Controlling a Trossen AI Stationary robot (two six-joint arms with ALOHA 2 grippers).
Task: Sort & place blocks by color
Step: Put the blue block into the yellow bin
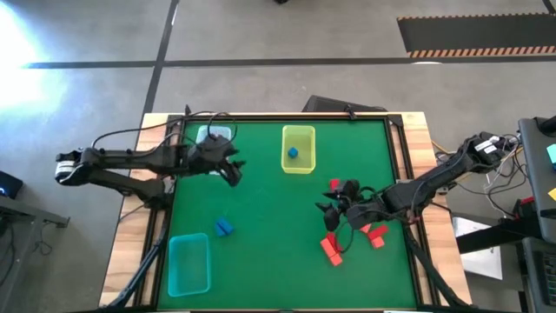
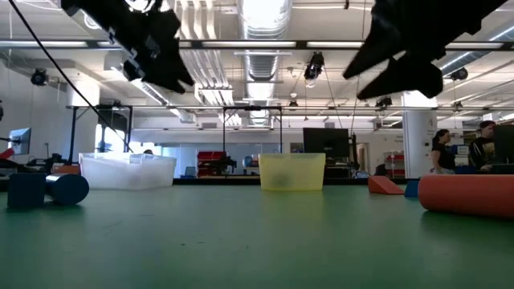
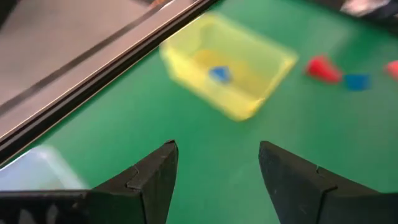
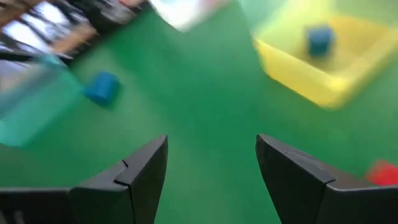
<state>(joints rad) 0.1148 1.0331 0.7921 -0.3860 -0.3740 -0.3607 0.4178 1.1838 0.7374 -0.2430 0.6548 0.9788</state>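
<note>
No brand, label or writing can be read on anything here.

The surface (image 1: 261, 217) is a green mat framed in wood. The left gripper (image 1: 233, 165) hangs above its far left part, just beside the pale blue tray (image 1: 214, 135) in the far left corner; its fingers (image 3: 152, 180) stand wide apart with nothing between them. The right gripper (image 1: 328, 209) hangs over the right half, near the cluster of red blocks (image 1: 332, 249); its fingers (image 4: 140, 174) are also spread wide and empty.

The yellow tray (image 1: 299, 149) sits against the far edge, about midway along it, and holds one blue block (image 1: 293, 153). Two more blue blocks (image 1: 224, 228) lie together on the bare mat in the left half, between the pale blue tray and the teal tray (image 1: 188, 263), which sits in the near left corner. The red blocks lie scattered on the right half toward the near edge, some directly under the right arm, and one red piece (image 1: 334, 184) lies a little farther back.

In the low view two people (image 2: 462, 148) stand far off in the room beyond the surface
</note>
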